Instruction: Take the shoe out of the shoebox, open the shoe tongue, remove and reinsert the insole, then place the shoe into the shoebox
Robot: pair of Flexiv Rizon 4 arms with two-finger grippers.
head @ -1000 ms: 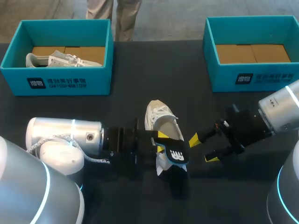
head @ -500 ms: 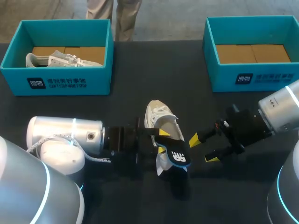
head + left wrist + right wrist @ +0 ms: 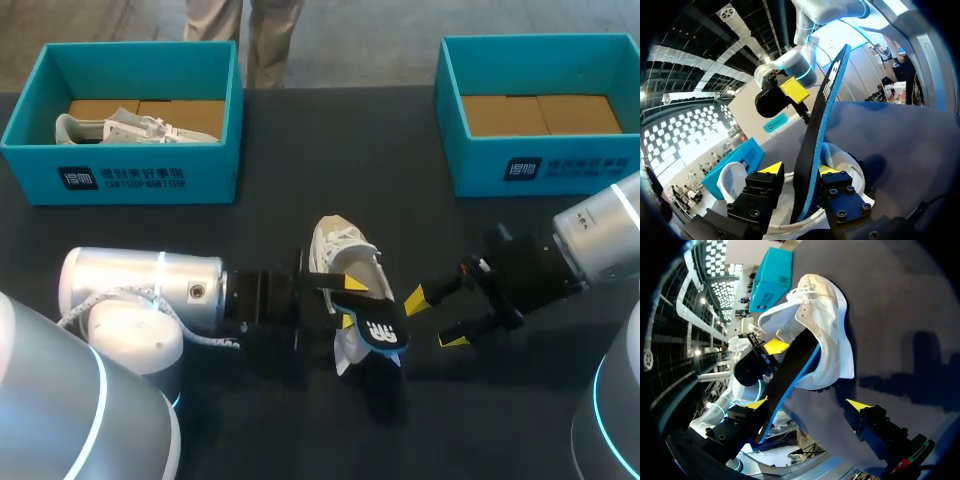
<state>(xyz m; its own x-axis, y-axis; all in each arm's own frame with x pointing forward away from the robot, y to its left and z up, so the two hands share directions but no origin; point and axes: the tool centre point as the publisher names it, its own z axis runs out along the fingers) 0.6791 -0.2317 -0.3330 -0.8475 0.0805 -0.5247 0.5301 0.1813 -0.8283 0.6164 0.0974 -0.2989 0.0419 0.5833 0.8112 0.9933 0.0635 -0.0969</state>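
Tabletop (image 3: 300, 170): insole (image 3: 378, 325) within spread left gripper (image 3: 350, 302); right gripper (image 3: 433, 319) spread.

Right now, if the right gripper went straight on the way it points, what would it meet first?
The right gripper would probably first meet the insole sticking out of the shoe, though depth is unclear.

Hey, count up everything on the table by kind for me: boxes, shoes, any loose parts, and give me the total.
Teal shoeboxes: 2
Shoes: 2
Black and blue insole: 1
Total: 5
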